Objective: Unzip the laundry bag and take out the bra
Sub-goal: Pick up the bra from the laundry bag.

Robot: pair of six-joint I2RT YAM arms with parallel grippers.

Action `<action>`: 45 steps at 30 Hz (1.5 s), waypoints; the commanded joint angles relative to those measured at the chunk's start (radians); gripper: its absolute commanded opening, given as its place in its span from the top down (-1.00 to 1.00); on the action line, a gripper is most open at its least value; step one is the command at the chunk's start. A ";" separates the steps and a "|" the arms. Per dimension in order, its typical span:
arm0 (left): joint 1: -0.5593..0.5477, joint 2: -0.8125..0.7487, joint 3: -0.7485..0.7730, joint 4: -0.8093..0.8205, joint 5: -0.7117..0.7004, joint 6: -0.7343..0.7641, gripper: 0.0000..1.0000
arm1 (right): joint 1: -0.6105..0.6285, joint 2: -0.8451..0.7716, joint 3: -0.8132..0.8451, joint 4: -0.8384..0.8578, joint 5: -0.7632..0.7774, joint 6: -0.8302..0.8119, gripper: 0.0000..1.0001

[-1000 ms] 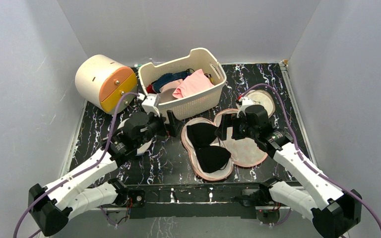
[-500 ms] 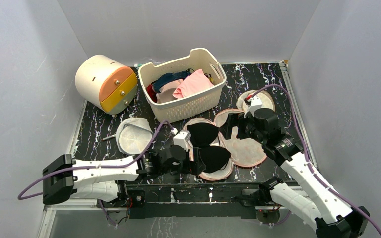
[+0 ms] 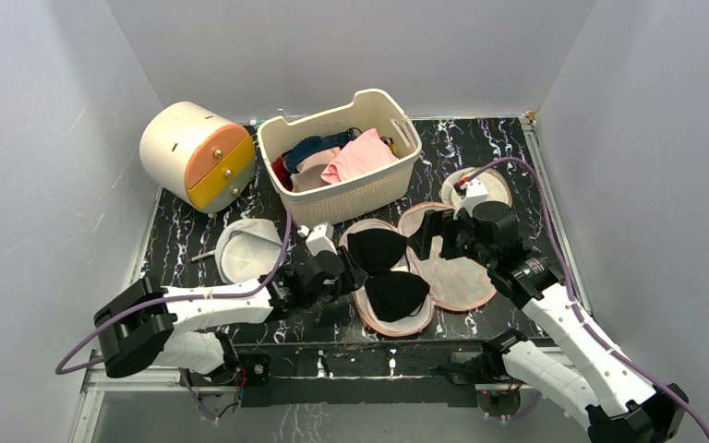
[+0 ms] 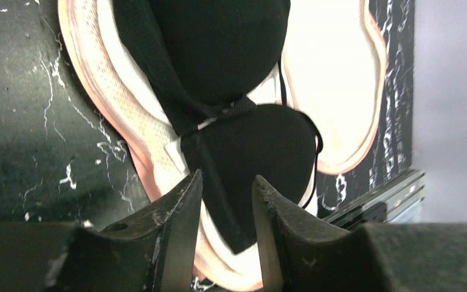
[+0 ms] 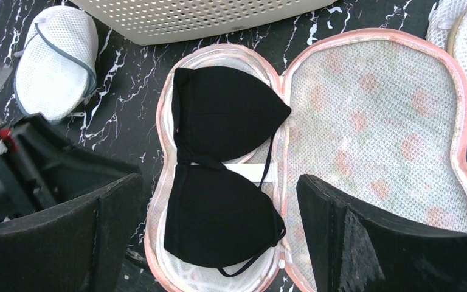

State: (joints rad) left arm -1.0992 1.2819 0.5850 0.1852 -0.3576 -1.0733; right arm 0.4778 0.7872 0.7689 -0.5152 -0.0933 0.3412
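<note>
Moved farther along the open laundry bag point(image 3: 452, 277), left end effector point(image 4: 227, 177), parted, is still short of the black bra point(image 4: 219, 48).

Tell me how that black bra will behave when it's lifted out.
The black moulded-cup bra probably keeps its domed cups' shape but folds at the narrow centre join, so one cup may dangle. Its thin straps look loose and could snag the floral mesh bag.
</note>
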 commanded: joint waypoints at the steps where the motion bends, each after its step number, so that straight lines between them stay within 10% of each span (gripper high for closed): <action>1: 0.044 0.057 -0.026 0.157 0.106 -0.074 0.40 | 0.004 0.005 -0.001 0.064 -0.007 -0.017 -0.96; 45: 0.105 0.210 -0.150 0.545 0.309 -0.175 0.56 | 0.003 0.021 -0.003 0.069 -0.015 -0.020 -0.96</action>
State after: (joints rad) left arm -0.9977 1.5108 0.4252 0.6685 -0.0685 -1.2503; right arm 0.4778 0.8104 0.7681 -0.5117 -0.1040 0.3382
